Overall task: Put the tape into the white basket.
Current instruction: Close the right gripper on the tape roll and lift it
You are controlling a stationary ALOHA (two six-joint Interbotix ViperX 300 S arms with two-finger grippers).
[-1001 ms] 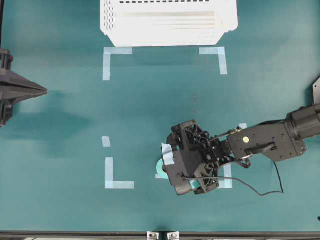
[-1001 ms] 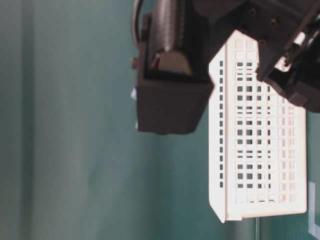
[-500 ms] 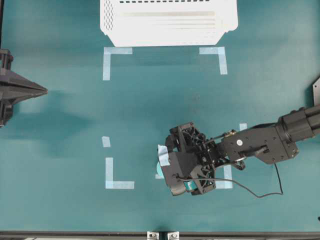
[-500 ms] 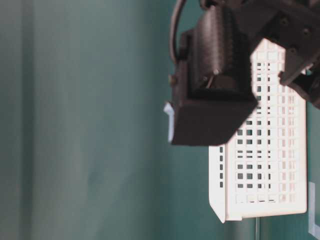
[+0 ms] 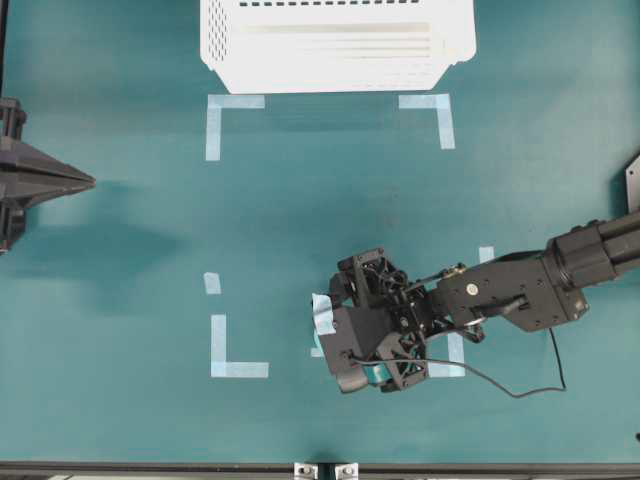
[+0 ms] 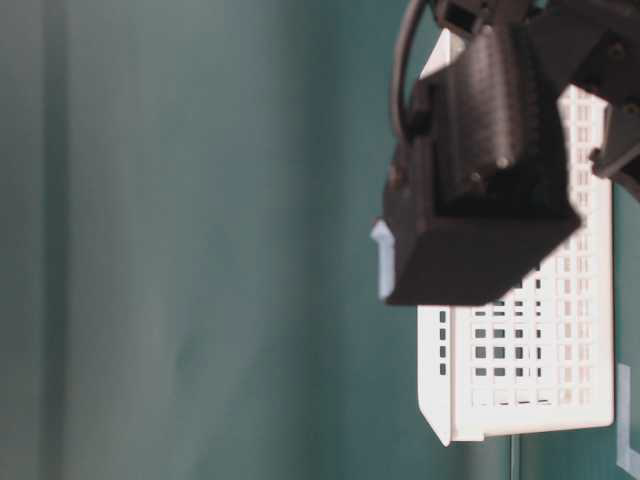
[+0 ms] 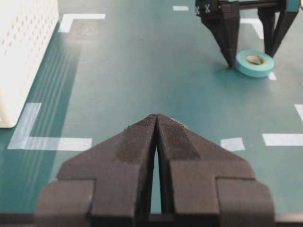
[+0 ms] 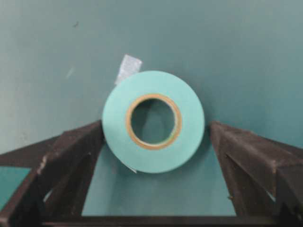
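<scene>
Right claw [image 8: 154, 142] is fully open, holding nothing, fingers flanking the tape [image 8: 153, 121] lying flat on the tabletop. Roll looks light and rigid; grip across its outer rim.

Tape [image 8: 154, 120]: mint-green roll with a tan inner ring. White basket [image 5: 335, 45]: white, sides patterned with rows of small holes. Table [image 5: 130, 240]: dark teal, marked with pale blue strips [image 5: 237, 369].

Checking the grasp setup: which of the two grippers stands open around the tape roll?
The right gripper: its fingers straddle the mint-green tape lying flat, not yet touching. The left gripper is shut, far from it.
</scene>
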